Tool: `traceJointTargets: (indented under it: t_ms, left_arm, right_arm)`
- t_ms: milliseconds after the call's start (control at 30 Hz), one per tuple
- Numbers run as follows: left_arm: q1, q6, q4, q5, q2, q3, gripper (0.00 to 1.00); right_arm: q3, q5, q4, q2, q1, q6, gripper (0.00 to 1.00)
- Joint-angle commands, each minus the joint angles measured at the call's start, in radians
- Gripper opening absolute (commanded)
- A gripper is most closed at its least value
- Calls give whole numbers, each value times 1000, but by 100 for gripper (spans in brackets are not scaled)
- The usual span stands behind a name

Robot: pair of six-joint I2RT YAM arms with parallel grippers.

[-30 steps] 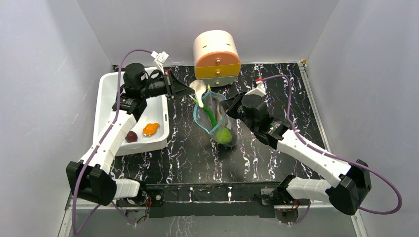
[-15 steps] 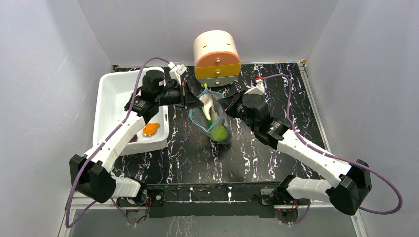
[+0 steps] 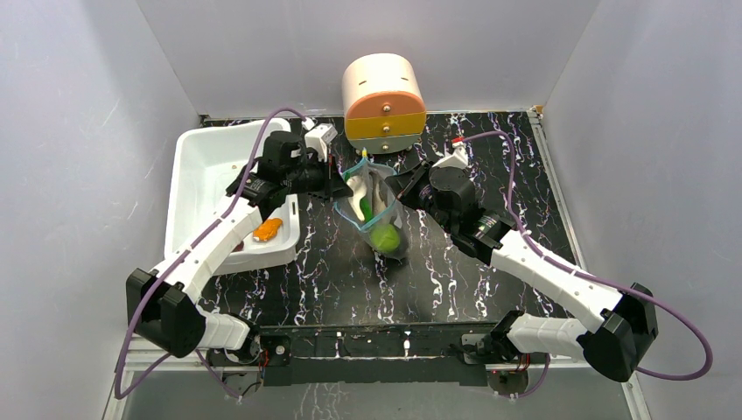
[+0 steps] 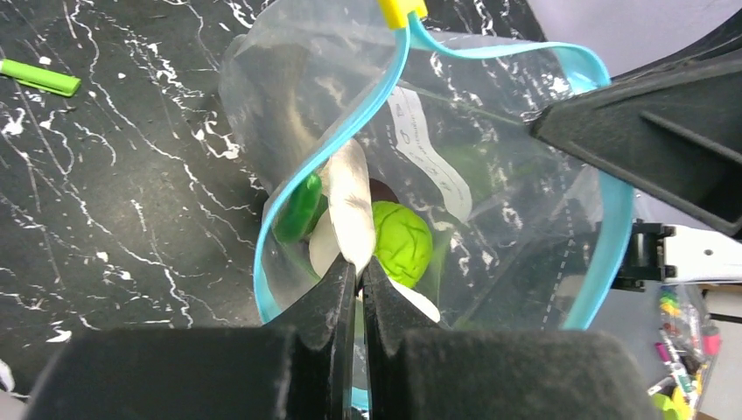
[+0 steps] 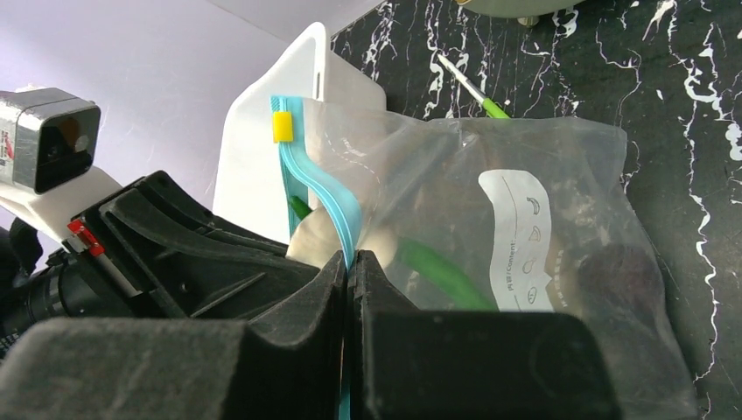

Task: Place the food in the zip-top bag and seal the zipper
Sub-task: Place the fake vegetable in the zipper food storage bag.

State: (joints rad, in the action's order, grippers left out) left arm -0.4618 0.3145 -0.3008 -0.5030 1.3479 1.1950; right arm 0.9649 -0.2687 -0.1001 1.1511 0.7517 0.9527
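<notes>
The zip-top bag stands open mid-table; it also shows in the left wrist view and the right wrist view. My right gripper is shut on the teal zipper and holds the mouth up. My left gripper is shut on the pale fish, with the fish down inside the mouth. The lime-green fruit and the green pepper lie in the bag. The orange lump lies in the tub. The dark ball is partly hidden.
The white tub stands at the left, under my left arm. A round cream and orange drawer unit stands behind the bag. A white pen with a green tip lies on the table beside the bag.
My left gripper has moved down at the bag's mouth and lowered the fish into it. The right gripper has kept its hold; the bag shifted slightly left.
</notes>
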Motion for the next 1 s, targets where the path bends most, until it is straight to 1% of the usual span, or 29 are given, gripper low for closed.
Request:
traceJointTargets:
  t_ms: [0,100,167,300,400,500,567,633,667,733,767,967]
  left_arm:
    - [-10,-109,2,37,-2,-36,0]
    - [-18,-167,49,45,29,-62,0]
    - [-25,-186,62,49,76,-57,0]
    - [-49,-191,67,31,140,-26,0]
    - [-62,-193,113,23,160,-38,0]
    - [-67,-202,117,30,180,-22,1]
    - [-68,-199,129,27,187,-13,9]
    - [-68,-185,134,11,189,0,14]
    - [-68,-175,134,-1,186,6,19]
    - [-69,-155,126,-19,165,17,35]
    - [-69,-149,120,-29,153,21,39]
    - [-69,-85,98,-83,53,23,57]
  right_arm:
    - [2,4,89,-37,0,19,0]
    - [-12,16,94,-37,1,18,0]
    - [-26,31,98,-37,1,20,0]
    - [-57,49,110,-38,1,36,0]
    - [-71,54,124,-38,1,42,0]
    - [-79,55,132,-44,1,42,0]
    - [-78,50,129,-49,1,32,0]
    - [-80,39,124,-55,1,25,0]
    - [-81,30,122,-59,0,23,0]
    - [-78,18,118,-66,1,8,0]
    - [-72,8,109,-68,1,-5,0]
    - [-62,-41,82,-92,1,-54,0]
